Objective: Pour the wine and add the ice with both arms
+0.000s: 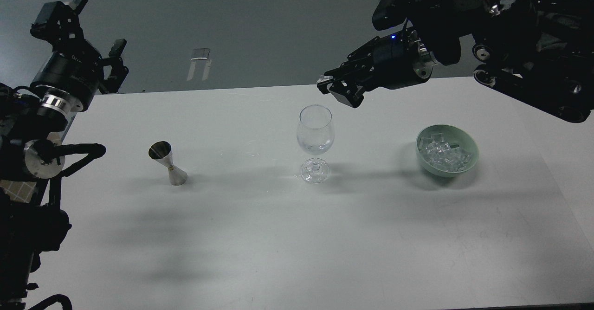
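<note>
Right tool (335, 87): hangs just above and right of your wine glass (315, 136) rim, fingers drawn together on a small whitish piece, apparently ice | Left tool (88, 36): raised at far left, fingers spread, empty | Ice (443, 154): heaped in green bowl (468, 146), right on surface (260, 235) | Jigger (168, 164): upright, left of glass.

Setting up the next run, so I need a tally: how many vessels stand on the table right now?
3. A metal jigger stands at the left, a stemmed wine glass in the middle, and a green bowl of ice at the right. None seems hidden.
</note>
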You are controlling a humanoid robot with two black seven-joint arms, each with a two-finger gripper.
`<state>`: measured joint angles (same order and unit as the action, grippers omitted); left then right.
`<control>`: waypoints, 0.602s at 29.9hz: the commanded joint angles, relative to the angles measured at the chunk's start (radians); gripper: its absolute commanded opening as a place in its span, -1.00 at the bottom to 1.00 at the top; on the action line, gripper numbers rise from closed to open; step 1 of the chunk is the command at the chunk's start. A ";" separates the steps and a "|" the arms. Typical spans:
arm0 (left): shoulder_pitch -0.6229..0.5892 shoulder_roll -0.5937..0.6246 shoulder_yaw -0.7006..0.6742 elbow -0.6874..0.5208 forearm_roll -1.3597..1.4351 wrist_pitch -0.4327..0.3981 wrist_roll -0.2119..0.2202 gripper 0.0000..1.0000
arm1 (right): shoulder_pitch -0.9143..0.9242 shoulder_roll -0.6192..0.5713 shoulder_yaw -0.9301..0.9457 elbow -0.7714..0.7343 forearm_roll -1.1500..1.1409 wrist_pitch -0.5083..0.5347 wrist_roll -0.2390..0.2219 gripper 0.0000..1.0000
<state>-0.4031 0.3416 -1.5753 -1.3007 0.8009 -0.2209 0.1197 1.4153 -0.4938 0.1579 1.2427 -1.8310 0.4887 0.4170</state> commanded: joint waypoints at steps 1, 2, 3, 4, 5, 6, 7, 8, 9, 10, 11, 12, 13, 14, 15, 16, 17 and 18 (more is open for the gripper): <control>0.000 -0.001 0.000 0.000 0.001 0.000 0.000 0.93 | -0.001 0.006 -0.021 -0.005 0.001 0.000 0.014 -1.00; 0.000 0.001 0.000 0.000 0.000 0.000 0.000 0.93 | -0.002 0.008 -0.021 -0.006 0.001 0.000 0.014 -1.00; 0.000 0.001 0.000 0.000 0.001 0.000 0.000 0.93 | -0.004 0.011 -0.021 -0.006 0.001 0.000 0.014 -1.00; 0.000 0.001 0.000 0.000 0.001 0.000 0.000 0.93 | -0.007 0.020 -0.021 -0.006 0.001 0.000 0.013 -1.00; 0.000 0.001 0.000 0.000 0.001 0.000 0.000 0.93 | -0.010 0.023 -0.023 -0.008 0.001 0.000 0.013 -1.00; 0.000 -0.001 0.000 0.000 0.001 0.000 0.000 0.93 | -0.013 0.029 -0.021 -0.011 0.001 0.000 0.013 -1.00; 0.000 -0.001 0.000 0.000 0.000 0.000 0.000 0.93 | -0.015 0.034 -0.021 -0.017 0.001 0.000 0.013 -1.00; 0.000 -0.001 0.000 0.000 0.001 0.000 -0.002 0.93 | -0.015 0.037 -0.023 -0.020 0.001 0.000 0.013 -1.00; 0.000 -0.001 0.000 0.000 0.001 0.000 0.000 0.93 | -0.015 0.040 -0.023 -0.022 0.001 0.000 0.013 -1.00; 0.000 -0.001 0.000 0.000 0.001 0.000 0.000 0.93 | -0.015 0.043 -0.023 -0.025 0.001 0.000 0.013 -1.00; 0.000 0.001 0.000 0.000 0.001 0.000 0.000 0.93 | -0.015 0.044 -0.023 -0.026 0.001 0.000 0.013 -1.00; 0.000 0.002 0.000 0.000 0.000 0.000 0.000 0.93 | -0.015 0.049 -0.023 -0.028 0.001 0.000 0.013 -1.00; 0.000 0.002 0.000 0.000 0.000 0.000 -0.002 0.93 | -0.015 0.055 -0.024 -0.029 0.001 0.000 0.013 -1.00; 0.000 0.002 0.000 0.000 0.000 0.000 -0.002 0.93 | -0.016 0.058 -0.024 -0.034 0.001 0.000 0.011 -1.00; 0.000 0.002 0.000 0.000 0.000 0.000 -0.002 0.93 | -0.022 0.070 -0.024 -0.046 0.001 0.000 0.011 -0.96; 0.000 0.002 0.000 0.000 0.000 0.000 -0.002 0.93 | -0.022 0.070 -0.024 -0.046 0.001 0.000 0.011 -0.96; 0.000 0.002 0.000 0.000 0.000 0.000 0.000 0.93 | -0.030 0.087 -0.024 -0.058 0.001 0.000 0.009 -0.92; 0.000 0.002 0.000 0.000 0.000 0.000 -0.002 0.93 | -0.035 0.103 -0.024 -0.075 0.001 0.000 0.009 -0.88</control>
<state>-0.4033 0.3435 -1.5754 -1.3007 0.8014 -0.2209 0.1191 1.3922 -0.4223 0.1336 1.1964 -1.8300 0.4887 0.4278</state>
